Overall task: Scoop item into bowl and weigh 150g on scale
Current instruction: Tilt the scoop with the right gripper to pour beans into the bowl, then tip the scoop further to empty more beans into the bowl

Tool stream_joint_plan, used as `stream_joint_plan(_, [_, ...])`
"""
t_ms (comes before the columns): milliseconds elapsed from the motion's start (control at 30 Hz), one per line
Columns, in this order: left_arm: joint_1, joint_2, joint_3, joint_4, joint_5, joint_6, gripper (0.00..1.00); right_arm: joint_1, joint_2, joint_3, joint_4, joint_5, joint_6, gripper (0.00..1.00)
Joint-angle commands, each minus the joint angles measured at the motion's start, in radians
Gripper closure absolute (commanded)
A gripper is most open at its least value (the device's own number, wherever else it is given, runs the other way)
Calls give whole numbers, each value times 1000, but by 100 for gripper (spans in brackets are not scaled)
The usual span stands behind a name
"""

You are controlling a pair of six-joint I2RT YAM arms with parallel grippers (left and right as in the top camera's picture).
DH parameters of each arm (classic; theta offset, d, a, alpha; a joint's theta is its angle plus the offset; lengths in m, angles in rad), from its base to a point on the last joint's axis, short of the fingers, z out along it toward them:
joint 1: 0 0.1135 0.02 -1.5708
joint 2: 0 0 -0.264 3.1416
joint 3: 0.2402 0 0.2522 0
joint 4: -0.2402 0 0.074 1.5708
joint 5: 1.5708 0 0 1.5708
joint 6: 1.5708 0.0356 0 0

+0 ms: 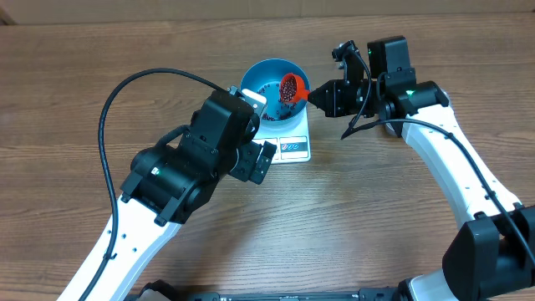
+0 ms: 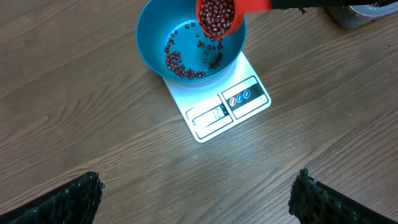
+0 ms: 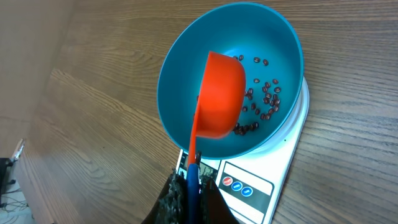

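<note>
Wood-grain surface (image 2: 74,93) throughout. At left, the left fingers (image 2: 68,202) are spread wide and grasp nothing, hovering just short of the scale (image 2: 205,99). The blue bowl (image 3: 180,81) sits on the scale with scattered beans (image 3: 264,99) on its bottom. A red scoop (image 3: 219,93), loaded with beans, is tilted over the bowl. The right fingers (image 3: 166,202) are clenched on its handle.
</note>
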Motion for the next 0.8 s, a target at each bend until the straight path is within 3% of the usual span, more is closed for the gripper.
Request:
stream_joint_plan(0, [7, 4, 4, 3, 8, 15, 0, 1, -22, 33, 7, -3, -2, 96])
stream_joint_plan(133, [7, 4, 4, 3, 8, 15, 0, 1, -22, 33, 10, -3, -26, 96])
stream_joint_plan(267, [7, 4, 4, 3, 8, 15, 0, 1, -22, 33, 47, 38, 63, 96])
stream_joint_plan(433, [7, 5, 4, 3, 8, 15, 0, 13, -22, 33, 70, -68, -49, 96])
stream_joint_plan(567, [7, 4, 4, 3, 8, 15, 1, 13, -22, 33, 69, 8, 31, 96])
stream_joint_plan(667, [7, 4, 4, 3, 8, 15, 0, 18, -22, 33, 60, -91, -103, 97])
stream_joint_plan(767, [7, 5, 4, 3, 8, 15, 1, 21, -22, 33, 60, -60, -90, 96])
